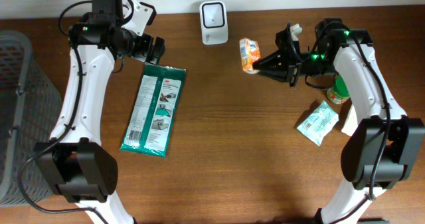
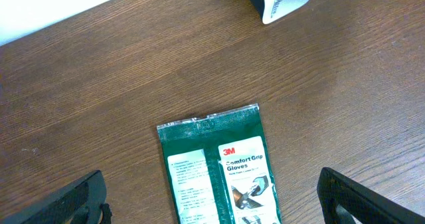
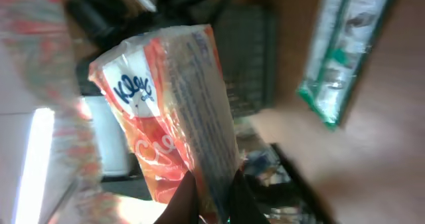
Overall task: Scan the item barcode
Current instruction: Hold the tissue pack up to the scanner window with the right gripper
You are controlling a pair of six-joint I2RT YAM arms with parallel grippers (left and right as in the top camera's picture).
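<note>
**Right tool holds a tissue pack beside the scanner; left tool hangs open over a glove packet.**

From overhead we see a brown wooden bench (image 1: 232, 171) with a white scanner (image 1: 214, 22) at its 12 o'clock edge. At about 1 o'clock, just to the scanner's 3 o'clock side, the right tool (image 1: 257, 66) has its fingers clamped together on one end of the orange and white tissue pack (image 1: 248, 54), the task item. The right wrist view shows the pack's printed side close up and blurred. It is held clear of the bench. At 10 o'clock the left tool (image 1: 154, 49) has its fingers spread wide apart and holds nothing. It hangs above the top edge of a green glove packet (image 1: 154, 108), which lies flat at 9 o'clock. A dark wire basket (image 1: 16, 104) stands at the far 9 o'clock edge, and a teal sachet (image 1: 319, 122) lies at 4 o'clock.
</note>
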